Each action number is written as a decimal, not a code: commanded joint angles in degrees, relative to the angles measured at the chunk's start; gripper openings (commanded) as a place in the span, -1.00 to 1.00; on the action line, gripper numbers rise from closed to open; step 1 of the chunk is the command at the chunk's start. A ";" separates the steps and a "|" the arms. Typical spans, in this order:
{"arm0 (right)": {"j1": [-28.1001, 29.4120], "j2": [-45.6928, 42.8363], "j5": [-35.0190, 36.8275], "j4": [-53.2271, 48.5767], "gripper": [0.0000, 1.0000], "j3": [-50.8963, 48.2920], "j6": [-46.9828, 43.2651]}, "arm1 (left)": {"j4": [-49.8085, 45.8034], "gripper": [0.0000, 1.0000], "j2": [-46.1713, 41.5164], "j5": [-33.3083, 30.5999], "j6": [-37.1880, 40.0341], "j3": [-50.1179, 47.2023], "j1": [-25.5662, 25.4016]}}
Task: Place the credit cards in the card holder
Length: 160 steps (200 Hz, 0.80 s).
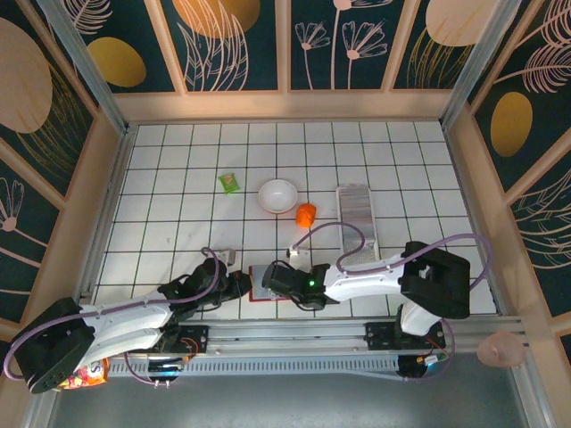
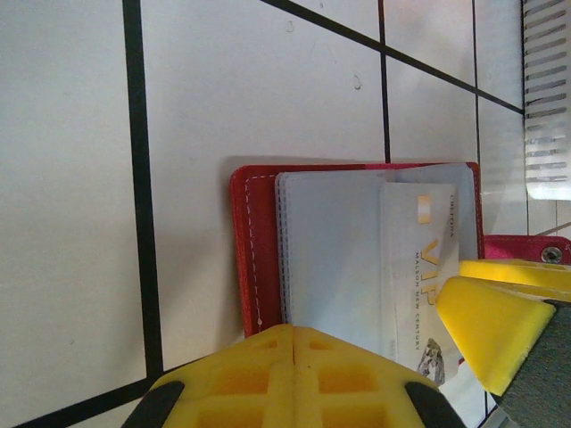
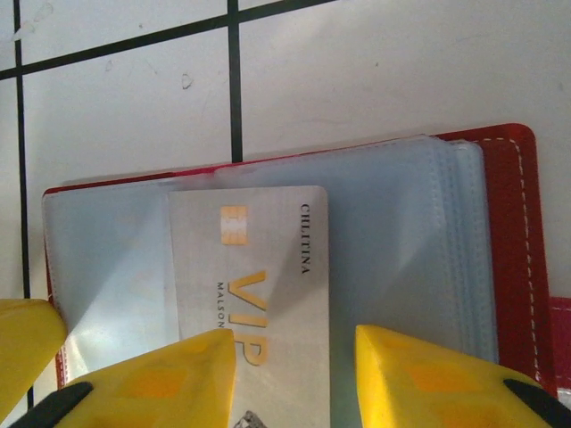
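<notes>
Open red card holder [image 3: 513, 232] is lying at the middle of the desk's [image 1: 178, 196] near edge. The left tool [image 2: 294, 343], clenched, is sitting at its edge. The right tool [image 3: 294, 343], fingers parted, is straddling a card [image 3: 268, 259], likely thin, stiff and slippery, best pinched by its long edges.

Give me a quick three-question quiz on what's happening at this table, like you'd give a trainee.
1. True or false: the red card holder lies open on the table.
2. What gold word is printed on the credit card resting on it?
3. The left gripper is: A) shut, B) half open, C) wide open.
Key: 1 true; 2 VIP; 3 A.
</notes>
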 commanded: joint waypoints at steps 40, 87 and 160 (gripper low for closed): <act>-0.34 3.27 -0.37 1.82 -0.42 3.41 -3.45 | -0.51 -0.97 0.28 0.09 -0.36 -1.38 -0.01; 0.46 4.70 -1.52 2.94 -0.39 5.76 -6.93 | -0.57 -0.97 0.00 -0.30 -0.35 -1.56 0.03; 1.19 3.78 -2.09 4.87 -0.82 4.17 -6.83 | 0.81 -0.96 1.22 0.24 -0.34 -1.84 0.03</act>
